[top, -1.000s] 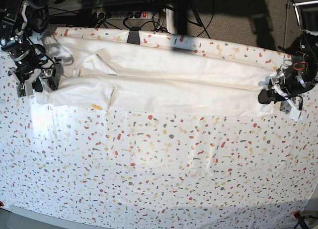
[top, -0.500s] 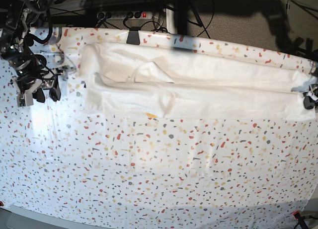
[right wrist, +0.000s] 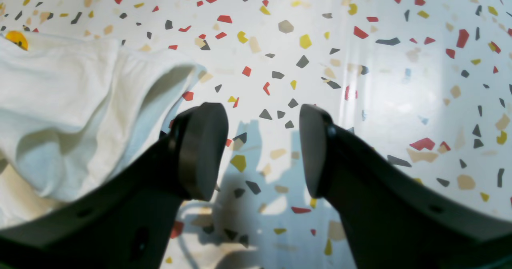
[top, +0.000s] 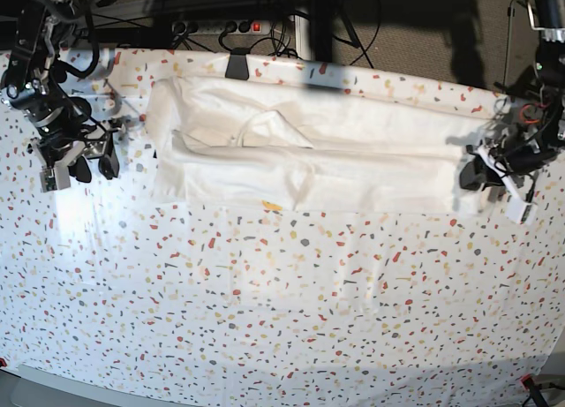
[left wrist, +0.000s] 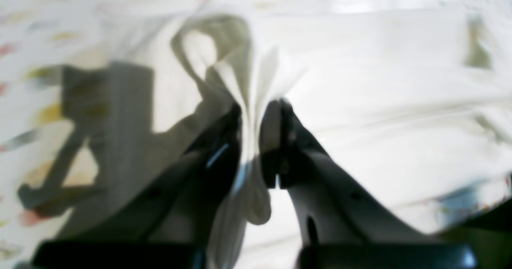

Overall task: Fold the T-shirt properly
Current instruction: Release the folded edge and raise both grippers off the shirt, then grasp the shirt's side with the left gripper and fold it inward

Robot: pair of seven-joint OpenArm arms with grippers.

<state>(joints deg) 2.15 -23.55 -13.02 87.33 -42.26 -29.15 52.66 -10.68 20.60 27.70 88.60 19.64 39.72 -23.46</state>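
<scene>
1. The T-shirt [top: 300,155] lies folded into a long white band across the far half of the worktop [top: 282,310], plain side up, with a small orange-yellow bit of print peeping out at its near edge.
2. One fold ridge runs along the band's length, and a triangular flap sits raised near its middle-left.
3. The left gripper [top: 472,173] is at the band's end on the right of the base view; in the left wrist view [left wrist: 250,141] its jaws are pressed together on a bunched pleat of the white cloth.
4. The right gripper [top: 93,167] stands beside the other end of the band, apart from it; in the right wrist view [right wrist: 264,149] its jaws are spread wide with only speckled cover between them, and the shirt's edge [right wrist: 80,101] lies just to one side.
5. A black clamp [top: 237,64] grips the worktop's far edge, and a power strip [top: 216,26] with cables lies on the floor behind.
</scene>
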